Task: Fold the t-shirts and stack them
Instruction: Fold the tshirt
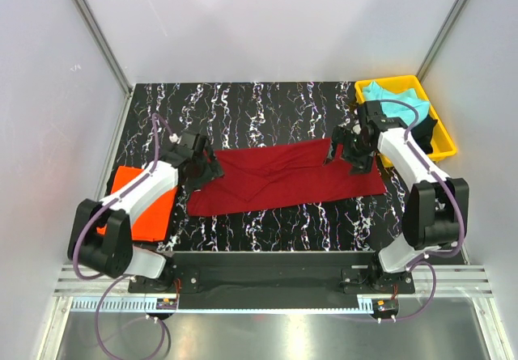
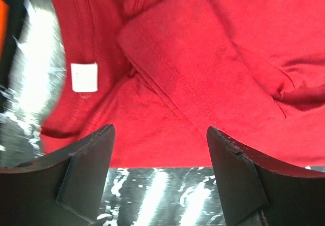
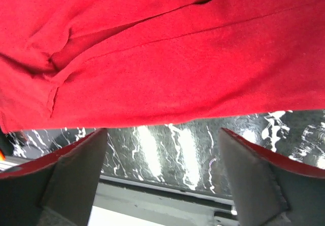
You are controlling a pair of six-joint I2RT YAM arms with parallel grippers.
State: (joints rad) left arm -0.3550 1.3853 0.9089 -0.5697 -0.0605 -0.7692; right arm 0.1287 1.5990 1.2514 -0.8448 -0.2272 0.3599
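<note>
— Left claw (image 1: 206, 166) first: how does it look from above?
— It sits low over the left end of the dark red t-shirt (image 1: 283, 178). The right claw (image 1: 344, 151) is at the shirt's far right corner. From up there both are too small to judge the jaws.
— Where does the shirt lie?
— It lies flat on the bench (image 1: 267, 101), a long band running left to right between the two arms, with creases across its middle.
— Any other shirts?
— An orange t-shirt (image 1: 146, 206) lies at the bench's left edge, partly under the left arm and near the red one's left end. A turquoise t-shirt (image 1: 396, 101) sits in the yellow tray (image 1: 445, 146) at the far right corner. Something black lies beside it that I cannot make out.
— What does the left wrist view show?
— The fingers (image 2: 86, 160) stand wide apart with nothing between them. The red cloth lies just past the tips, and a folded layer with a stitched hem runs diagonally across it. A white label (image 2: 84, 77) shows to the left. Bare marbled bench shows between the fingers, below the shirt's edge.
— And the right wrist view?
— That claw is spread wide too, and it is empty. The shirt's edge runs across just beyond the tips, and its cloth fills the upper part of the view with a few soft folds. Bare bench shows between the fingers.
</note>
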